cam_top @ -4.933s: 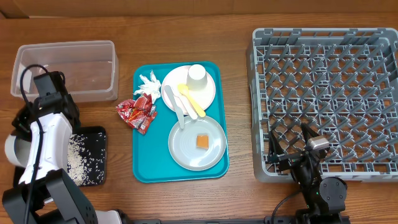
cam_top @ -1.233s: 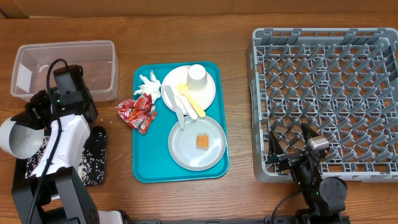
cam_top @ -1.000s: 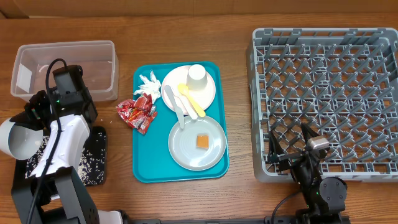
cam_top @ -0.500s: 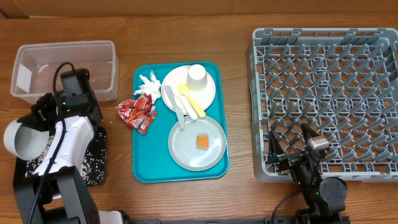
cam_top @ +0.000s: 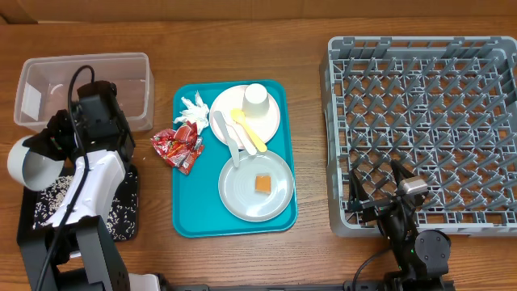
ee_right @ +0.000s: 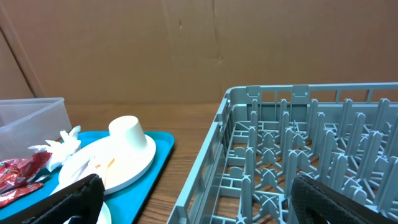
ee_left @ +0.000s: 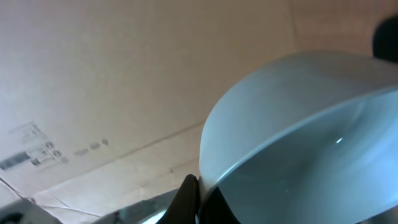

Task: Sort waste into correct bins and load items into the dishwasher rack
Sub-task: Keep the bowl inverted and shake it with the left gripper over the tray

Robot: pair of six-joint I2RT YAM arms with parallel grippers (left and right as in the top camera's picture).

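Rice grains (cam_top: pixel 50 194), loose and white, lie scattered in the shallow black rectangular tray (cam_top: pixel 129 202). The small white bowl (cam_top: pixel 26 160) hangs tipped on its side above that tray's left end, its rim pinched in the tightly closed jaws of the left gripper (cam_top: pixel 55 144). The right gripper (ee_right: pixel 196 186) stands wide open, holding nothing, just beside the near-left corner of the large grey plastic lattice rack (cam_top: pixel 420 121). The bowl's trip to the rack looks risky. A thin pinch on 1 edge could let it swivel or drop, clinging grains may fall onto the wooden table (cam_top: pixel 315 162), and a low swing could knock the white cup (cam_top: pixel 257 97) on the teal serving tray (cam_top: pixel 190 218).
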